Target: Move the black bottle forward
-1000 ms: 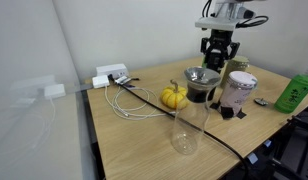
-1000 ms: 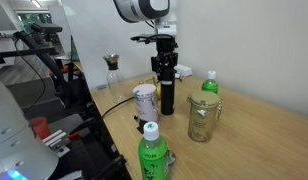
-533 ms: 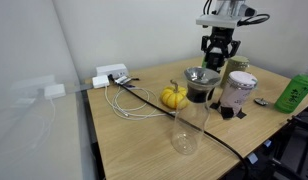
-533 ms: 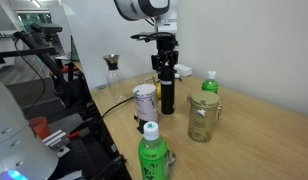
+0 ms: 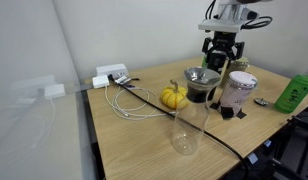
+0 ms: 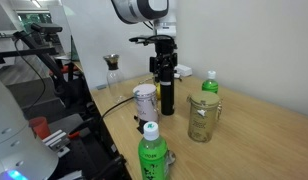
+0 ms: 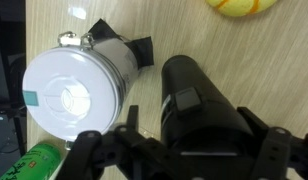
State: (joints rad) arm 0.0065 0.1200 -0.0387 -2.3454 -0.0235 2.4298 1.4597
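The black bottle (image 6: 166,95) is tall, slim and all black. It stands upright on the wooden table between a white-lidded jar (image 6: 144,100) and an olive canister (image 6: 202,118). My gripper (image 6: 162,66) comes down from above, and its fingers are open around the bottle's upper part on both sides. In the wrist view the bottle (image 7: 199,105) fills the space between the two fingers of the gripper (image 7: 189,150). In an exterior view the gripper (image 5: 221,50) hangs behind the jars, and the bottle is mostly hidden there.
A yellow pumpkin (image 5: 174,96), a clear glass (image 5: 186,128) and white cables (image 5: 129,98) are on the table. Green bottles stand near the front edge (image 6: 150,155) and behind the canister (image 6: 209,84). The white-lidded jar (image 7: 72,95) is close beside the bottle.
The arm has shifted only very slightly. The gripper stays around the black bottle, which stands in the same place.
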